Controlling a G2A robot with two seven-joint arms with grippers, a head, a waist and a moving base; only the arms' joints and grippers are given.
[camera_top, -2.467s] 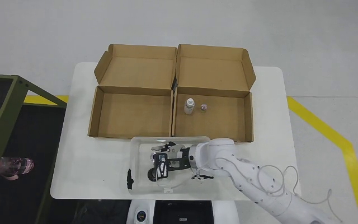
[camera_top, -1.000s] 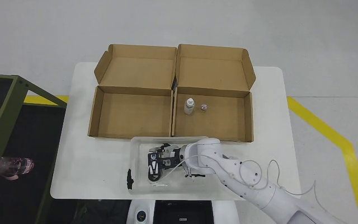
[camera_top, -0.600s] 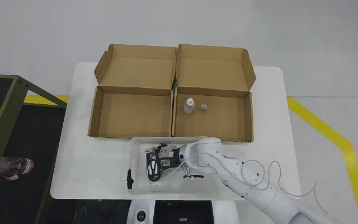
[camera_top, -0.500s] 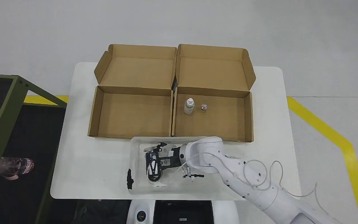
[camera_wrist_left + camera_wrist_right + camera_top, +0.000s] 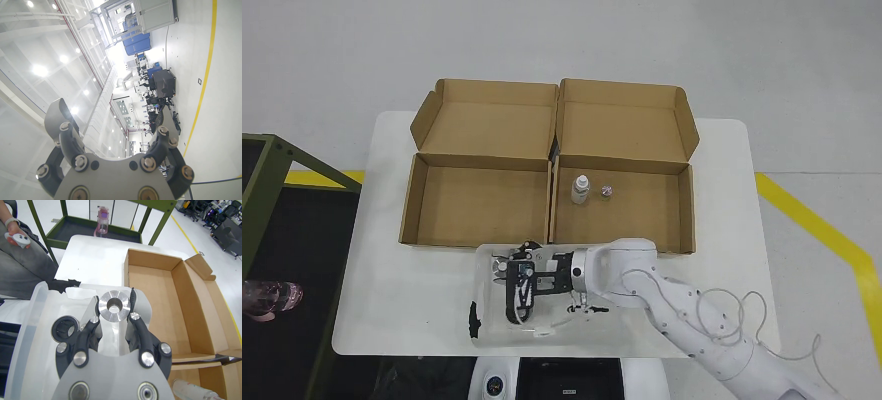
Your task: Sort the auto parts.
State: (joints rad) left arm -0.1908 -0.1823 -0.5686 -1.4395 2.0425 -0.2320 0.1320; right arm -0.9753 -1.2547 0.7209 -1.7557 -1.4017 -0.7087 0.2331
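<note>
A pink bottle (image 5: 103, 218) is standing on a green cart (image 5: 75, 228) beside the table (image 5: 94, 256), a yellow line (image 5: 827, 224) crossing the floor

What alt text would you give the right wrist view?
The right gripper has its fingers shut on a silver metal ring with a centre hole, over a clear plastic bin. A black cylindrical bearing lies in the bin, and an open brown cardboard box sits beside it.

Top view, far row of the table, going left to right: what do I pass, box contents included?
left cardboard box → small white bottle → small round metal part; the last two stand inside the right cardboard box.
</note>
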